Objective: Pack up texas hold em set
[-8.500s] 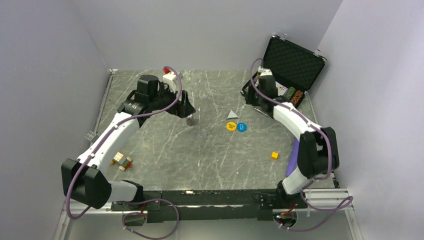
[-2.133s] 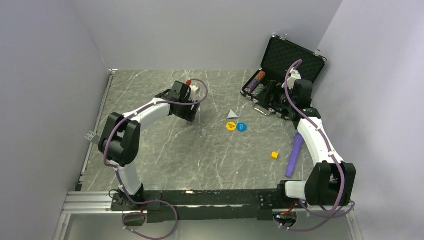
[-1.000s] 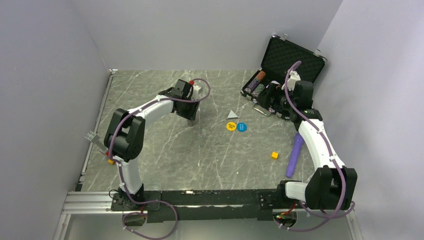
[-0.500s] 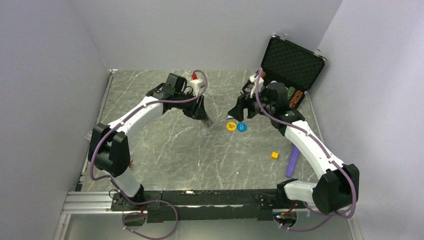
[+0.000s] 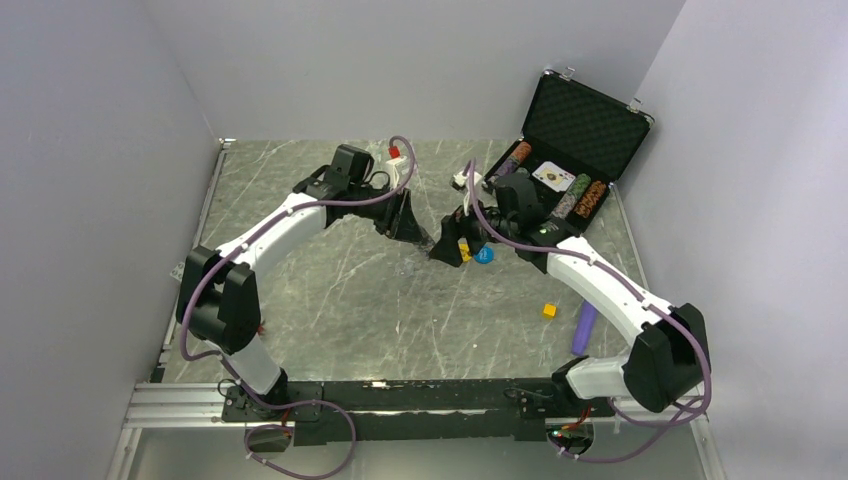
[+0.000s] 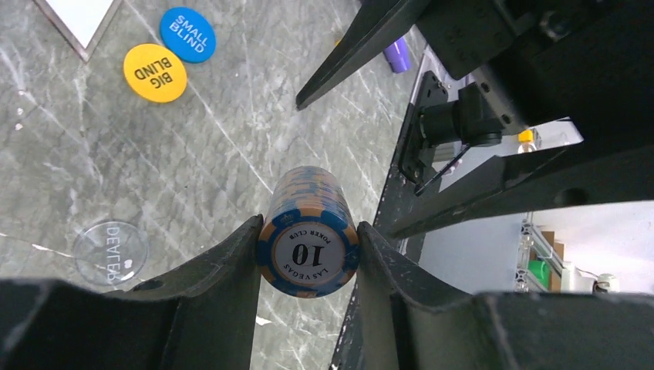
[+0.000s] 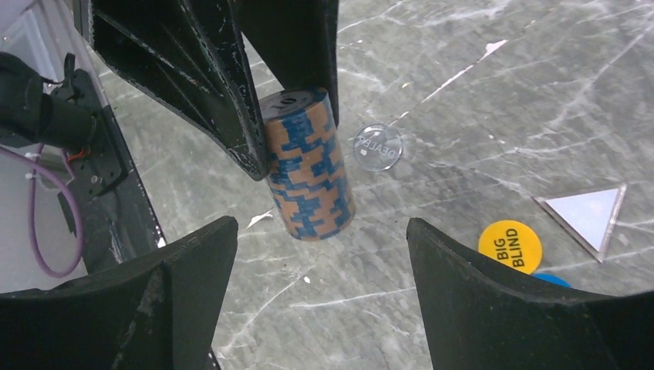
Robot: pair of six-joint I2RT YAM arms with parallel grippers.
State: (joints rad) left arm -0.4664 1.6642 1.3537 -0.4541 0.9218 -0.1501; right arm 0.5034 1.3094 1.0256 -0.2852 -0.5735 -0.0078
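Top, case point(image 5: 586, 122): open at the far right corner of the table point(image 5: 330, 300), lid raised; chip rows point(image 5: 512, 160) and cards point(image 5: 551, 177) inside.
Top, grippers: left gripper point(image 5: 424, 238) and right gripper point(image 5: 452, 240) meet mid-table, beside the blue disc point(image 5: 484, 255).
Top, strays: yellow cube point(image 5: 549, 310) and purple stick point(image 5: 584, 328) lie nearer the right base.
Left wrist, left gripper: pinches a blue-and-orange chip stack point(image 6: 308, 231), end chip marked 10.
Left wrist, table: yellow disc point(image 6: 155, 72) and clear dealer disc point(image 6: 110, 252) lie flat, well apart.
Right wrist, right gripper: fingers spread wide; chip stack ahead of them, tilted, untouched.
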